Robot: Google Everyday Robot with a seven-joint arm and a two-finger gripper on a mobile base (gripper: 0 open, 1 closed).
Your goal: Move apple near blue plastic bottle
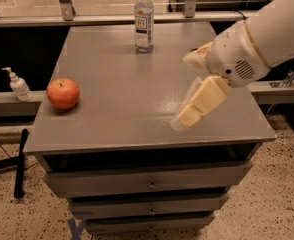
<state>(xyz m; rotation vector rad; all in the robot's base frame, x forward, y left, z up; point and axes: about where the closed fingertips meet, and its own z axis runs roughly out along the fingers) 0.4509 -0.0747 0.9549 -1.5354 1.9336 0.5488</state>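
The red-orange apple (63, 93) sits near the left edge of the grey cabinet top (132, 84). The clear bluish plastic bottle (144, 19) with a white cap stands upright at the back middle of the top. My gripper (191, 90) hangs over the right part of the top, far right of the apple and in front of and to the right of the bottle. Its two cream fingers (199, 104) are spread apart with nothing between them. The white arm reaches in from the upper right.
A small white pump dispenser (18, 85) stands on a ledge left of the cabinet. A black pole (20, 161) leans at the floor on the left. Drawers (149, 184) sit below the top. A railing runs behind the cabinet.
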